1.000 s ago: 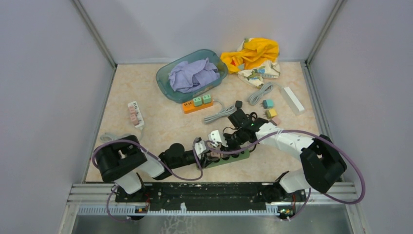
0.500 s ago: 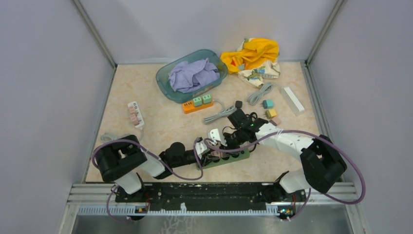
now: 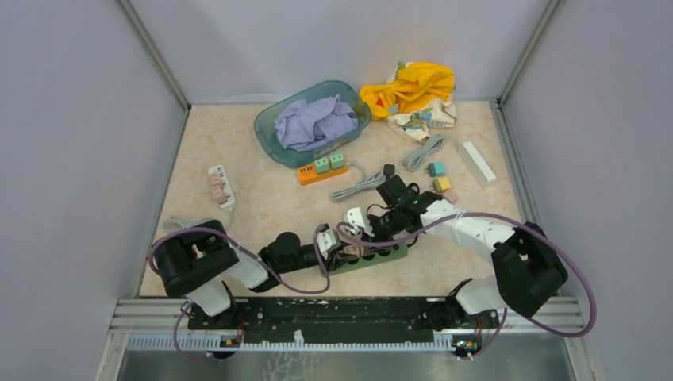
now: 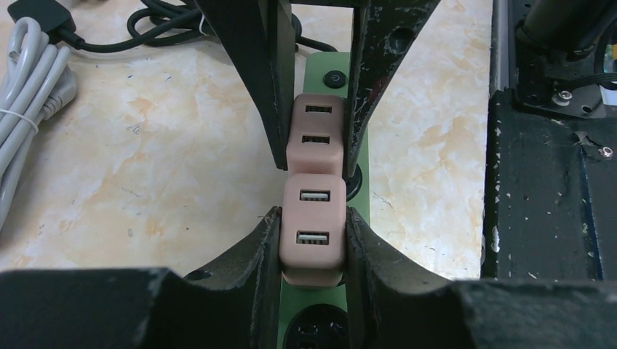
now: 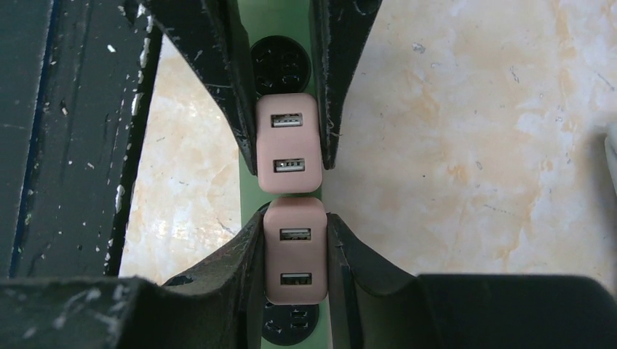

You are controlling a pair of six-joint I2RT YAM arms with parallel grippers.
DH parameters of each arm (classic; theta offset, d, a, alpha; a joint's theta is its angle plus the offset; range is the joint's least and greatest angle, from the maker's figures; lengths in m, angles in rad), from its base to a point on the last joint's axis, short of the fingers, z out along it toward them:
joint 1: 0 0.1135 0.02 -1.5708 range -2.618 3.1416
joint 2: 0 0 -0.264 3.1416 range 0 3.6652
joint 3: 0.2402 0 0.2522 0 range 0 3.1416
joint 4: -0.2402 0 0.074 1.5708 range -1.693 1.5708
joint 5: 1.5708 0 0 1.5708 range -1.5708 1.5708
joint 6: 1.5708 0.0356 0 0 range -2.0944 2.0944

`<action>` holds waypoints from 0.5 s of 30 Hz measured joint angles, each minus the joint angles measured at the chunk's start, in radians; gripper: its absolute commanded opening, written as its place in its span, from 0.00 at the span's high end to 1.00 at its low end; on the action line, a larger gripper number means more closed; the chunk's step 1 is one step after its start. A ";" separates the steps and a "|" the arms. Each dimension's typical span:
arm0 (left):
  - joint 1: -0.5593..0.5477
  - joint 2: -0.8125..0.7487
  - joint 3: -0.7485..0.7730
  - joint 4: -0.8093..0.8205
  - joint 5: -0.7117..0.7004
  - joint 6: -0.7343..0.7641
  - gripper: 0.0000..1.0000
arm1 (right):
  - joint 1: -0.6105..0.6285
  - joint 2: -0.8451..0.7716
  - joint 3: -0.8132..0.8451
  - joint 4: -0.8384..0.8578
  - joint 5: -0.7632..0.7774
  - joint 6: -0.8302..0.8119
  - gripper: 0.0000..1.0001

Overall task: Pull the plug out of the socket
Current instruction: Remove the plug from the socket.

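On the green socket strip (image 4: pixel 316 80), two pink dual-USB plugs (image 4: pixel 313 236) (image 4: pixel 316 134).

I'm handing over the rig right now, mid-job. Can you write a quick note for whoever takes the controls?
Left gripper: fingers shut on the left-hand pink plug.
Right gripper: fingers shut on the right-hand pink plug.
Where: the two plugs sit end to end on the green power strip, between the two arms.
Done: both grips are set.
Left: neither plug looks pulled out yet. A fair next move is probably to steady one side and draw the other plug straight off the strip.
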 measured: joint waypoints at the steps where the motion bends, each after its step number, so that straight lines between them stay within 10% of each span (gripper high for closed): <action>1: 0.000 -0.002 0.000 0.002 0.000 0.000 1.00 | -0.005 -0.003 -0.002 -0.006 -0.014 -0.019 1.00; 15: -0.005 0.003 0.003 -0.013 0.015 -0.020 1.00 | 0.031 -0.007 -0.018 0.014 0.017 0.034 1.00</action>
